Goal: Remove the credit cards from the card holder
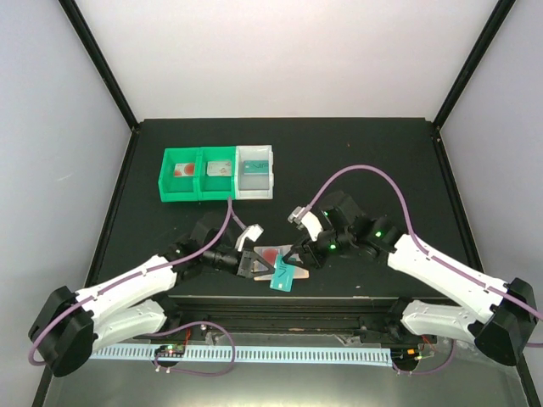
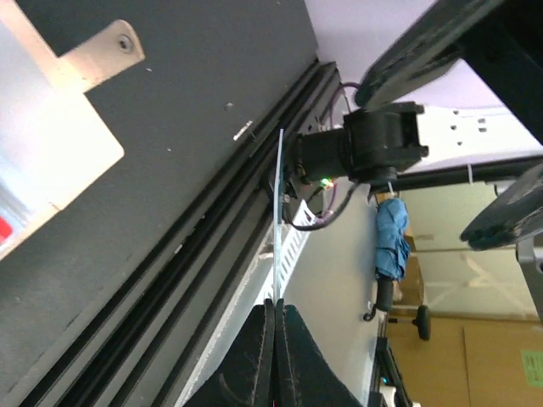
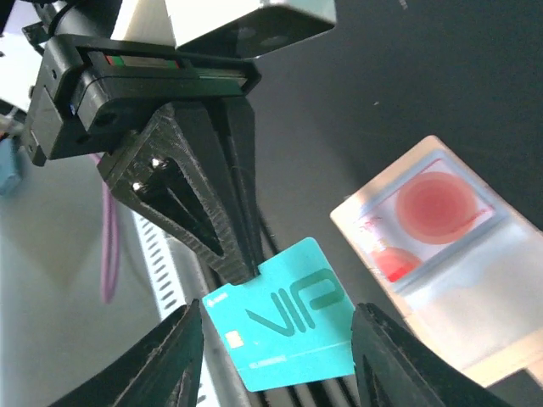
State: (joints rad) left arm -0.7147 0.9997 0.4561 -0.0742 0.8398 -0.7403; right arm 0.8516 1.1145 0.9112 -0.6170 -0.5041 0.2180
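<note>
- Where its two black fingers meet tip to tip, the left gripper (image 3: 244,270) is clamped on one edge of a thin teal plastic card (image 3: 293,331) printed "VIP". The left wrist view shows that card edge-on, as a fine line rising from the closed tips.
- The teal plastic card is out of the wallet and held above the near edge of the matte black table (image 1: 356,161).
- The right gripper (image 3: 278,312) stands open, one black finger on each side of the teal plastic card. Whether either finger touches the card cannot be told.
- Just beside the held card, the flat tan-peach bifold card holder (image 3: 441,254) lies opened out on the table. In the top view it sits between the two grippers.
- A red-pink card (image 3: 433,203) with round markings is still inside the holder, showing through a clear pocket. The pale pocket next to it shows no card that can be made out.
- A small tan tab (image 2: 102,47) with a stud sticks out from one edge of the holder.
- Well apart from all this, toward the far left of the table, a green plastic bin (image 1: 165,182) with two compartments stands touching a white plastic bin (image 1: 254,193). Each compartment holds something flat, too small to make out.
</note>
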